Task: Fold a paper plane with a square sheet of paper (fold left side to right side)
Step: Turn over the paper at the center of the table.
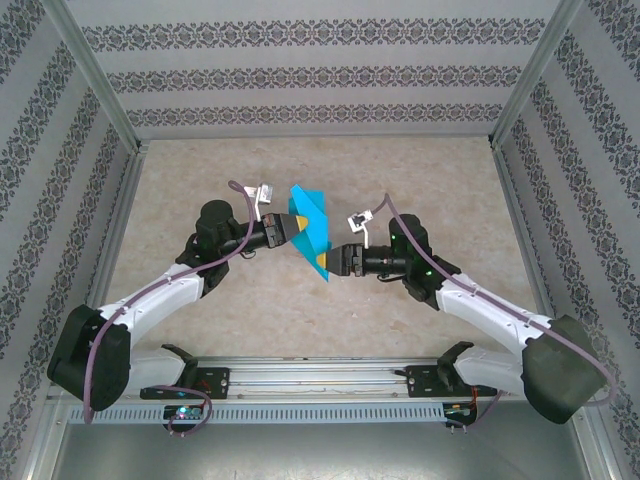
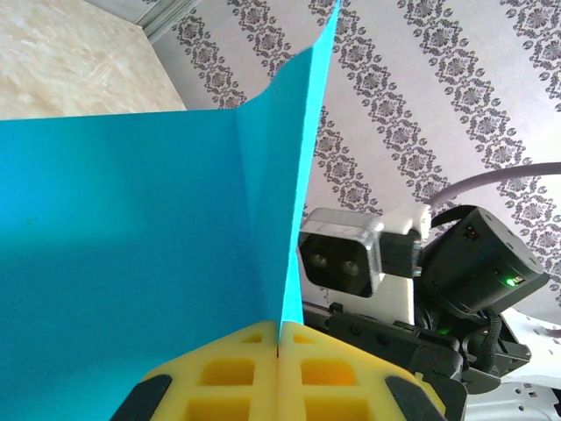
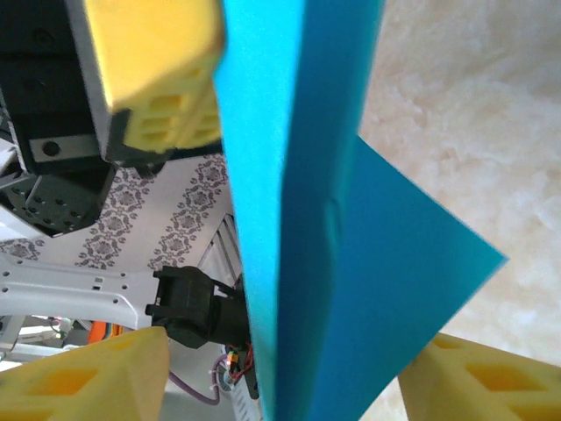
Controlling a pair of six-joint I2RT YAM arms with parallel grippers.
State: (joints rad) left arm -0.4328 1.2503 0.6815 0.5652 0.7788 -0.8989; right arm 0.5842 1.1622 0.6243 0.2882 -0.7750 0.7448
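Observation:
The square sheet of paper is teal-blue, folded along a crease into a pointed shape, and is held up off the table between both arms. My left gripper is shut on its left edge; in the left wrist view the yellow pads meet at my left gripper with the sheet of paper rising from between them. My right gripper is open. In the right wrist view its yellow fingers stand wide apart at my right gripper, either side of the sheet of paper without touching it.
The beige tabletop is boxed in by patterned walls and metal frame posts. A metal rail carrying both arm bases runs along the near edge. The two wrists sit close together at mid-table.

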